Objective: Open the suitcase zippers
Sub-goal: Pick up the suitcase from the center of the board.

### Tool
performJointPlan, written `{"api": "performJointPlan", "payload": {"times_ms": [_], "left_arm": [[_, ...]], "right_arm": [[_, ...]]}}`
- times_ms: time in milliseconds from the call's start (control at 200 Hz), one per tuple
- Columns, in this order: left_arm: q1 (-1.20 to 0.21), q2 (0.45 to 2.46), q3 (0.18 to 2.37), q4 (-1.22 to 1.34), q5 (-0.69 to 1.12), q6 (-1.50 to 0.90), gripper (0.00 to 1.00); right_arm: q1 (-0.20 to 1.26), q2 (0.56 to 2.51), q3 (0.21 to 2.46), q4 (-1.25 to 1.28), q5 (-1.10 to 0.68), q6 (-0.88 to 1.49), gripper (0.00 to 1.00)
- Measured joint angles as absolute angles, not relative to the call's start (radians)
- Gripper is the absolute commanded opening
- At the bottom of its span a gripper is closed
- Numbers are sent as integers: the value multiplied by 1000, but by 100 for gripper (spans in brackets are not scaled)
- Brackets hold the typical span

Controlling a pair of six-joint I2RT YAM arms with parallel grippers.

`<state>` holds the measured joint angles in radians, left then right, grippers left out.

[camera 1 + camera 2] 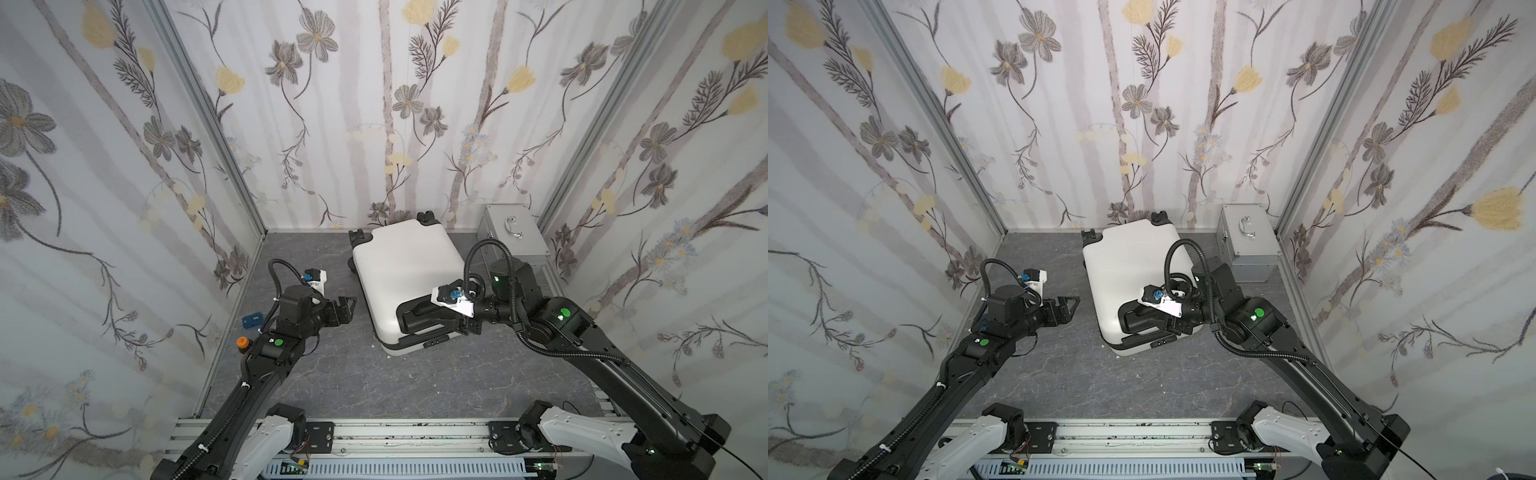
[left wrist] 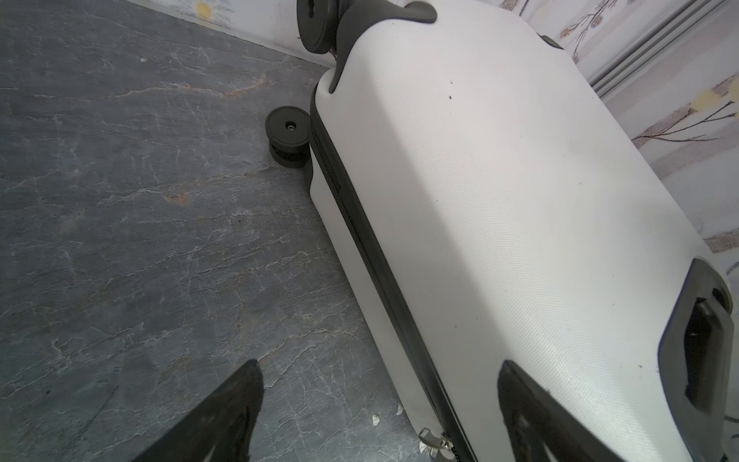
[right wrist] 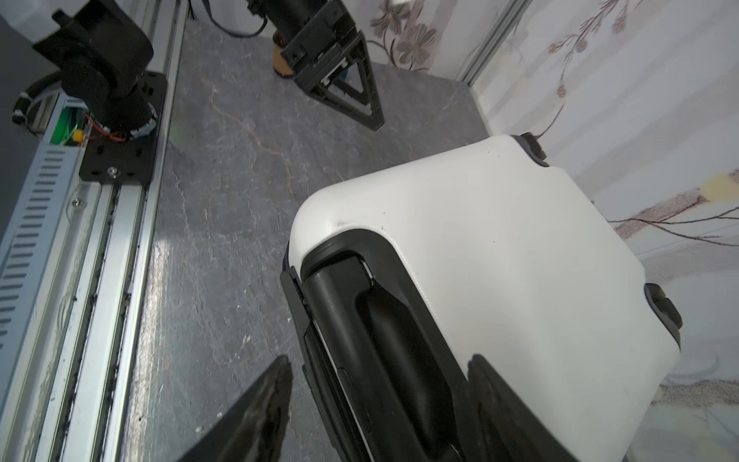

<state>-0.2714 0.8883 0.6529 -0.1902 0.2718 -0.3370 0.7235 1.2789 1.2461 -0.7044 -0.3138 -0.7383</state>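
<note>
Two risks stand out. Lying flat on the grey floor mat (image 1: 332, 374) in the middle of both top views, the white suitcase (image 1: 407, 270) has its zippers (image 2: 362, 224) closed. The black band runs unbroken along the seam, with a small metal pull (image 2: 434, 442) at the near corner.

The left gripper (image 2: 379, 363), left of centre in a top view, hovers spread wide and empty, just beside that side wall. Such broad fingers could, I judge, miss so small a pull or pinch the band instead.

The right gripper (image 3: 380, 358) straddles the black carry handle (image 3: 384, 320), jaws partly apart, gripping nothing that I can see. If its hold on the handle proves loose, a tug on the pull may slide or swing the glossy case across the mat toward the silver metal case (image 1: 513, 232).
</note>
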Motion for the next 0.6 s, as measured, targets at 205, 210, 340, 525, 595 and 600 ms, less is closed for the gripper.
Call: {"api": "performJointPlan", "payload": {"times_ms": [205,210,340,525,595,600], "left_arm": [[-271,885,650,-175,274,-335,93],[-271,885,650,-175,274,-334,93],[-272,884,650,-168,274,-321,93],[-273,878,648,-167,274,-318,92],[-274,875,648,-167,274,-317,92],[-274,874,648,-167,274,-317,92]], "right_arm": [[760,1369,1315,-824,-188,-872,66],[760,1369,1316,-826,-187,-874,66],[765,1406,1352,-856,-153,-941,64],[765,1452,1379,-904,-133,-1024,57],[765,1470,1383,-926,-133,-1049,57],[765,1470,1383,-928,-133,-1051,57]]}}
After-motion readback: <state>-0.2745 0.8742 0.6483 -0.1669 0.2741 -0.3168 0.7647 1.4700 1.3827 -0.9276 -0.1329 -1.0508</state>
